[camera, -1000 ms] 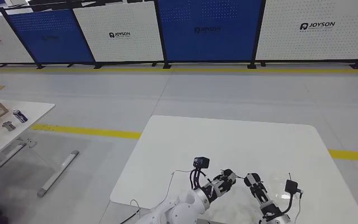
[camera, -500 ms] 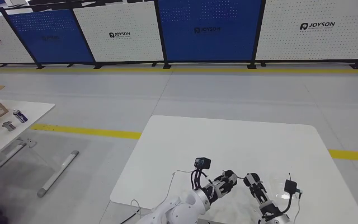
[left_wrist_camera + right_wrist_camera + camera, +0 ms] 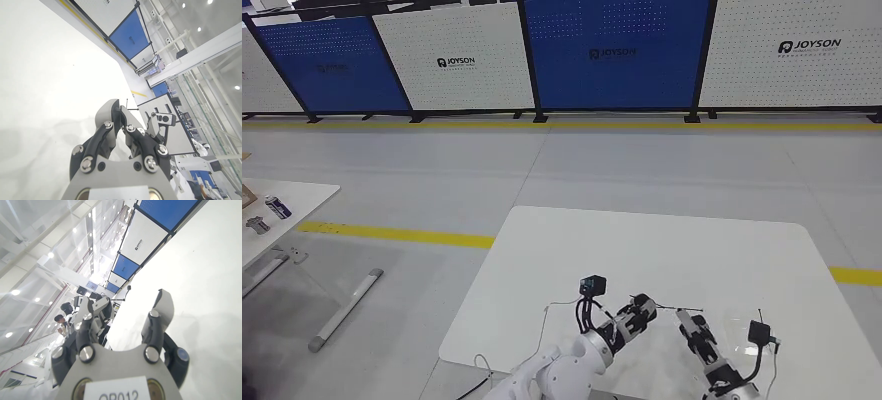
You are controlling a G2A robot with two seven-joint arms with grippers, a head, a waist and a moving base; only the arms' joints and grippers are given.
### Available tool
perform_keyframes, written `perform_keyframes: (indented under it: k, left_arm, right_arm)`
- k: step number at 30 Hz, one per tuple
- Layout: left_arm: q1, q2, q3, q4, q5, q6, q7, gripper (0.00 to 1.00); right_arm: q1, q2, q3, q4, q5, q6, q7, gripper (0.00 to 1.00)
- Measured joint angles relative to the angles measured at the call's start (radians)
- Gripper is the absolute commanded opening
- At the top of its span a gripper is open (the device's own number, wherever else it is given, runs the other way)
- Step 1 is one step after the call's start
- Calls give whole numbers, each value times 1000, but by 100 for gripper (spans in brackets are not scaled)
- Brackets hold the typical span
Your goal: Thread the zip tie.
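My left pincer (image 3: 119, 103) clenched the thin black plastic zip tie (image 3: 133, 109) over the white tabletop (image 3: 47, 75). My right pincer (image 3: 123, 298) hung released. Threading looked pending. Next likely needed a tail grab and head alignment.

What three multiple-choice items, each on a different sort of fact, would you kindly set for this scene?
1. Where is the zip tie? A lying loose; B held in the left gripper; C hanging off an edge.
2. What colour is the table? A blue; B brown; C white.
3. The right gripper is: A open; B shut on the tie; C shut empty.
B: its shut fingers pinch the thin tie. C: the top shows white. A: its fingers stand apart, nothing between.
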Motion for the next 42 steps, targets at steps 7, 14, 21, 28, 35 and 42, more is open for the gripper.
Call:
perform_keyframes:
  k: [7,14,21,28,35,42]
  left_arm:
    - [9,-1,-26,-3,-94,-48,-12,0]
    - [10,-1,-27,-4,-95,-49,-13,0]
    - [17,-4,-44,-11,-148,-40,21,0]
    - [41,-7,-95,-31,-373,-102,-16,0]
    - [49,-4,-96,-46,-399,-110,-67,0]
    - [49,-5,-95,-45,-401,-110,-62,0]
  right_arm:
    - [-11,6,-5,-6,-20,0,-21,100]
    - [-14,6,-2,-4,-10,0,-36,100]
    - [-11,4,3,-5,-11,11,-26,100]
    - [-26,9,31,-9,-124,2,-18,100]
    - [-29,8,36,-23,-235,68,-49,100]
    - [-20,5,23,-17,-300,89,-64,100]
